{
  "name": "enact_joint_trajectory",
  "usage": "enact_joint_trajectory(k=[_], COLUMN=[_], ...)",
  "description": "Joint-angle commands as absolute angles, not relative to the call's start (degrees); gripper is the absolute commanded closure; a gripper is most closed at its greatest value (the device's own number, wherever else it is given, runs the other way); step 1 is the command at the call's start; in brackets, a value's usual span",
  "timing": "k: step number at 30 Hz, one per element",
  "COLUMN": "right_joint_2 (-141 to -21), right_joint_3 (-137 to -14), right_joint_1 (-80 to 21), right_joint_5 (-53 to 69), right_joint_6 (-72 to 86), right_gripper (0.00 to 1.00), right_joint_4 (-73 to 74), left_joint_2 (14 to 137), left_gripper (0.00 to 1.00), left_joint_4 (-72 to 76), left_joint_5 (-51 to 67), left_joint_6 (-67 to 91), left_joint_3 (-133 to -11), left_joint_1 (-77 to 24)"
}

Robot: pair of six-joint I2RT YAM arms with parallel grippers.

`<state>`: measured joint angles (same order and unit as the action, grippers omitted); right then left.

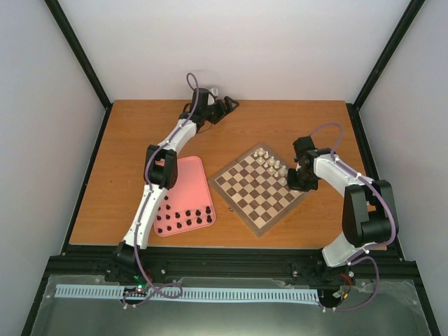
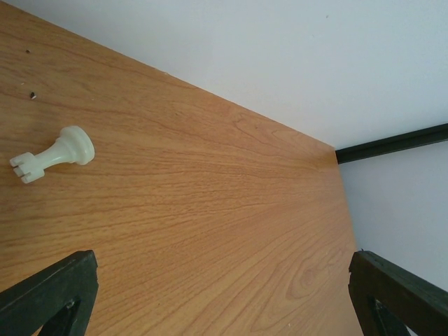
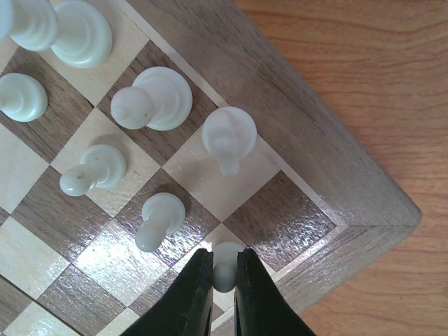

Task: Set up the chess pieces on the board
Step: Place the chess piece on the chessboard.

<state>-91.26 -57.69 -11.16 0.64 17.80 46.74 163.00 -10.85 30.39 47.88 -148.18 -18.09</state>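
The cream pawn (image 3: 227,250) at the bottom centre of the right wrist view is pinched by its rounded head between the closed fingers of the right end effector (image 3: 224,269). It sits over a pale square near the corner of the board (image 3: 315,161), and I cannot tell whether its base touches. It looks light, rigid and smooth, so a narrow grip high on the head seems likely to let it slip or swing. Its small base should tip at any sideways nudge on release. Other cream pieces (image 3: 150,98) stand close by toward the upper left, leaving little room for the fingers. In the overhead view they line the board's upper right edge. At the left of the left wrist view a cream rook (image 2: 52,154) lies on its side on the desk (image 2: 231,210). It would probably roll, and its slim stem looks like the best place to hold it. The left end effector (image 2: 224,308) is wide open and holding nothing. Black pieces (image 1: 185,220) wait in the pink tray (image 1: 185,178) left of the board.
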Motion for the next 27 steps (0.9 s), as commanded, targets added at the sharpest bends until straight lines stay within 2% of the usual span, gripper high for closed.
enact_joint_trajectory(k=[1, 27], right_joint_2=[-91.94, -88.36], right_joint_3=[-56.74, -53.29], right_joint_1=[-10.50, -10.55], right_joint_5=[1.10, 2.51], right_joint_6=[17.48, 17.60], right_gripper=[0.90, 0.86], right_joint_4=[46.41, 46.54], left_joint_2=[159.81, 155.80], left_gripper=[0.00, 0.00], left_joint_4=[-12.33, -16.43], left_joint_5=[31.47, 31.93], left_joint_6=[46.11, 43.48], left_joint_3=[-148.19, -146.21], left_joint_1=[-17.67, -16.79])
